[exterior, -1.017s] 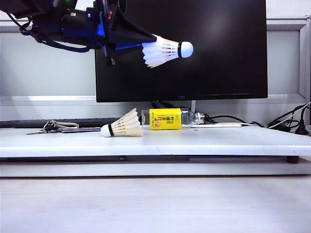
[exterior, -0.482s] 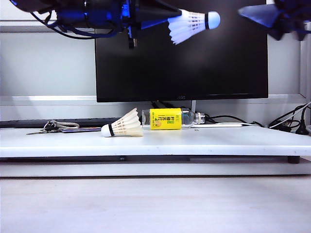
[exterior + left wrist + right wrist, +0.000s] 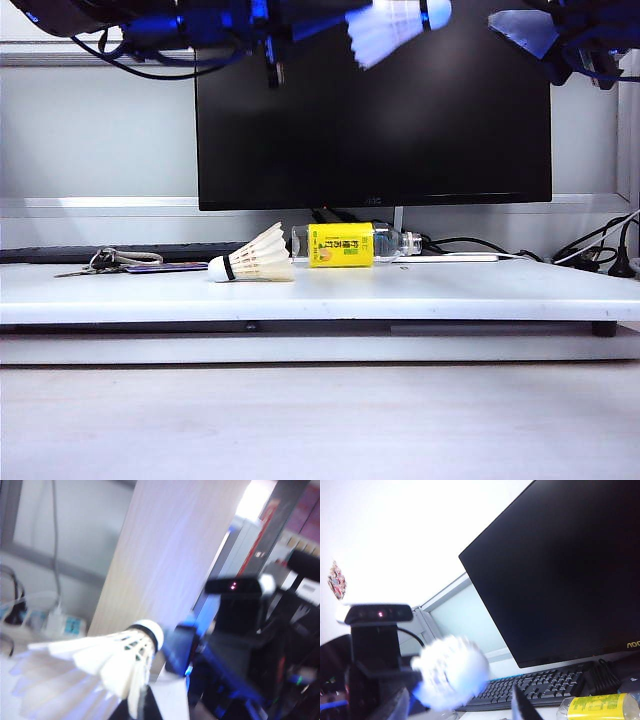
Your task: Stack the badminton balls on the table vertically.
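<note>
One badminton ball [image 3: 256, 262] lies on its side on the white table [image 3: 450, 295], cork tip pointing left. The other badminton ball [image 3: 392, 20] hangs level at the top of the exterior view, in front of the monitor, cork [image 3: 437, 12] pointing right. My left gripper [image 3: 345, 15] is shut on its feather skirt; the left wrist view shows the feathers [image 3: 95, 655] running from the left gripper [image 3: 142, 707]. My right gripper [image 3: 530, 45] hovers open just right of the cork, apart from it. In the right wrist view the blurred badminton ball [image 3: 450, 672] sits ahead of the right gripper [image 3: 462, 710].
A clear bottle with a yellow label [image 3: 345, 245] lies behind the resting shuttlecock. Keys [image 3: 110, 262] and a keyboard [image 3: 540, 687] lie at the back left. A black monitor [image 3: 380, 130] fills the rear; cables [image 3: 600, 255] trail at the right.
My left gripper has carried its shuttlecock up and to the right. My right gripper has come into view at the top right, facing the cork. The shuttlecock on the table has not moved.
</note>
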{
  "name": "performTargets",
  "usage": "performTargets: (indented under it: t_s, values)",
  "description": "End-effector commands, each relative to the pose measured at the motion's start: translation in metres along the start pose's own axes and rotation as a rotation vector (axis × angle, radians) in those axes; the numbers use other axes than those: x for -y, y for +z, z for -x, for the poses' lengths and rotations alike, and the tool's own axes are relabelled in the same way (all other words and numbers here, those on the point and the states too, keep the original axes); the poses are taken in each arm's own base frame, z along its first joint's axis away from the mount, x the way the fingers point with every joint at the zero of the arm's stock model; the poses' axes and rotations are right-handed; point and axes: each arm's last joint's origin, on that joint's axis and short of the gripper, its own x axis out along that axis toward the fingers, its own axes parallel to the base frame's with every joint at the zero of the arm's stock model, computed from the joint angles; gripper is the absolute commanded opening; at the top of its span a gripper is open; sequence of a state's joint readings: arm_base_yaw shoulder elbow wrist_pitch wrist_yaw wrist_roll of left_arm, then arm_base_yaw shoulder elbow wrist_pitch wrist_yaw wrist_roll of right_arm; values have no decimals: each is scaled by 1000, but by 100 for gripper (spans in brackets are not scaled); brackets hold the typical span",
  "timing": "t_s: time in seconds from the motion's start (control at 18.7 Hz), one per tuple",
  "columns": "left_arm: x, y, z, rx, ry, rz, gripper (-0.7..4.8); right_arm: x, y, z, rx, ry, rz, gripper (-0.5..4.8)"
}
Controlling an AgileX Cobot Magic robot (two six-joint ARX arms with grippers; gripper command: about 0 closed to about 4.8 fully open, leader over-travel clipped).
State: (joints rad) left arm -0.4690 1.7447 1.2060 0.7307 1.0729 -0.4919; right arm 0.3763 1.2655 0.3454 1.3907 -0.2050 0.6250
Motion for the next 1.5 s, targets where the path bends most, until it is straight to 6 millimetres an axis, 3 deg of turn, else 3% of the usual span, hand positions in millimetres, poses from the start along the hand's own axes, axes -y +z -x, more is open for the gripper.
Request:
performTargets:
  t_s: [0.05,0.27,0.54,0.86,0.96,1.5]
  values:
    - [7,12,0,68,-39,-18,19,-3,5,-5,35,22,5,266]
    - [12,10,-9,83,-55,11,20,-8,15,-18,78,57,26,266]
    - [15,5,-21,98,-63,14,20,-9,12,-22,80,45,31,266]
    - [12,1,-22,82,-75,36,20,-10,12,-23,90,39,27,259]
    - [13,1,-22,76,-83,35,20,-10,13,-23,97,29,26,229]
    - [13,0,-23,60,-100,43,20,-9,11,-23,92,25,25,197]
